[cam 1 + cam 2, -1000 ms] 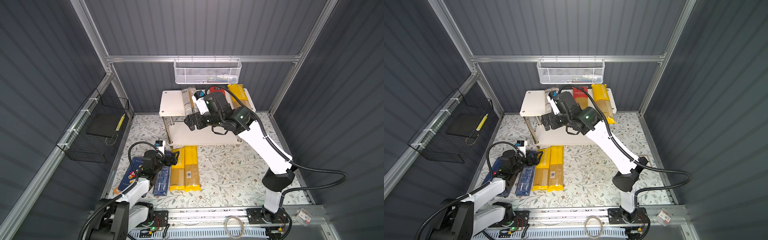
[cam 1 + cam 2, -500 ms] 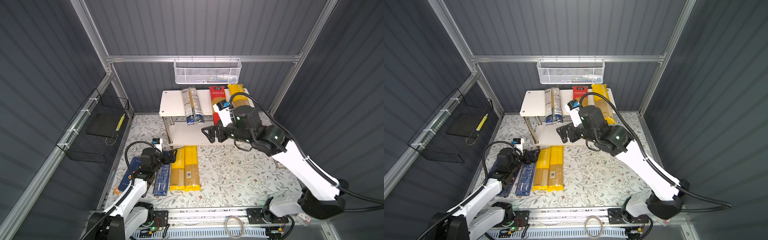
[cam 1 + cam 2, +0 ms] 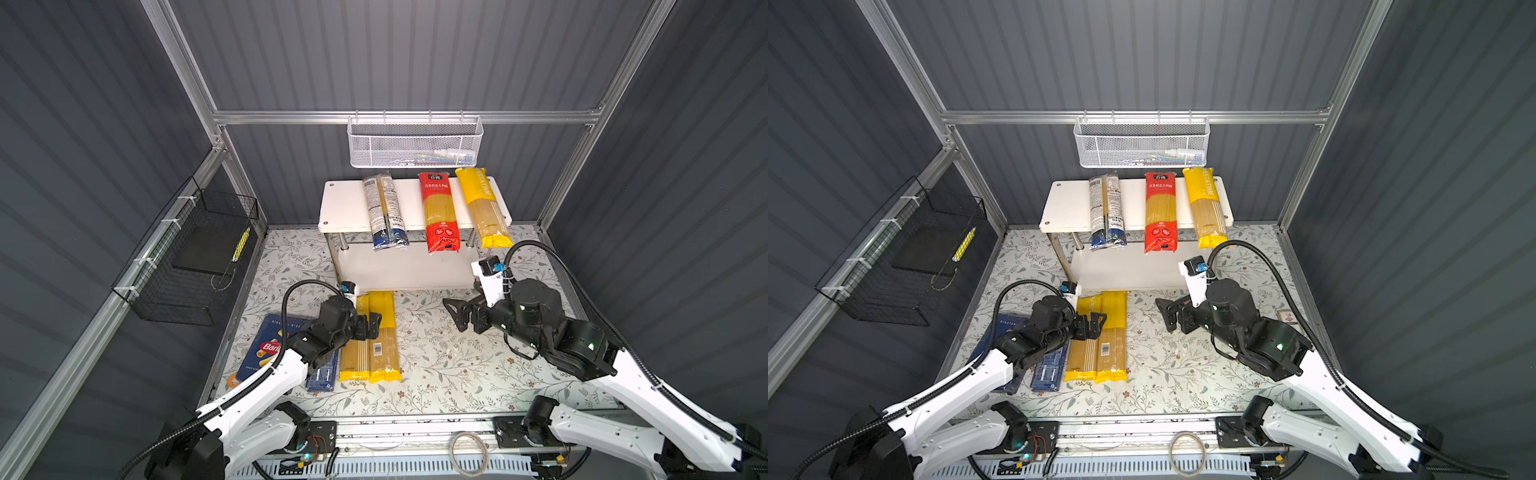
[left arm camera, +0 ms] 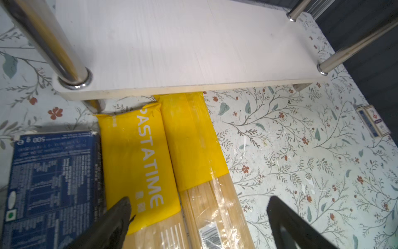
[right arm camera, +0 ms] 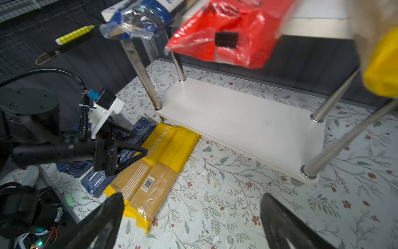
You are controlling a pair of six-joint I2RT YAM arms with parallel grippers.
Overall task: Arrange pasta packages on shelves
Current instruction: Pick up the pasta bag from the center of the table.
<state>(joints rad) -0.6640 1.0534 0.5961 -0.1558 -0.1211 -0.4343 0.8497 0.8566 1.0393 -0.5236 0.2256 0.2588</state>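
The shelves' top board [image 3: 345, 208] carries a grey-and-dark-blue bag [image 3: 386, 212], a red bag [image 3: 438, 212] and a yellow bag [image 3: 484, 208], all overhanging its front edge. The lower board [image 3: 407, 270] is bare. Two yellow bags [image 3: 359, 353] [image 3: 385, 332] lie side by side on the floor, with a narrow blue box [image 3: 322, 374] and a wide Barilla box [image 3: 266, 349] to their left. My left gripper [image 4: 199, 217] hovers open just over the yellow bags, its fingertips [image 4: 120, 213] straddling them. My right gripper [image 3: 457, 318] hangs open and empty over bare floor to their right.
A white mesh basket [image 3: 415, 143] hangs on the back wall above the shelves. A black wire basket [image 3: 195, 266] on the left wall holds a yellow marker [image 3: 241, 245]. A small red-and-white card [image 3: 1289, 318] lies by the right wall. Chrome legs [image 4: 53, 47] stand near the bags.
My right arm has pulled back from the top board and come down over the floor, leaving the grey-and-dark-blue bag on the board. The left gripper has shifted slightly over the yellow bags.
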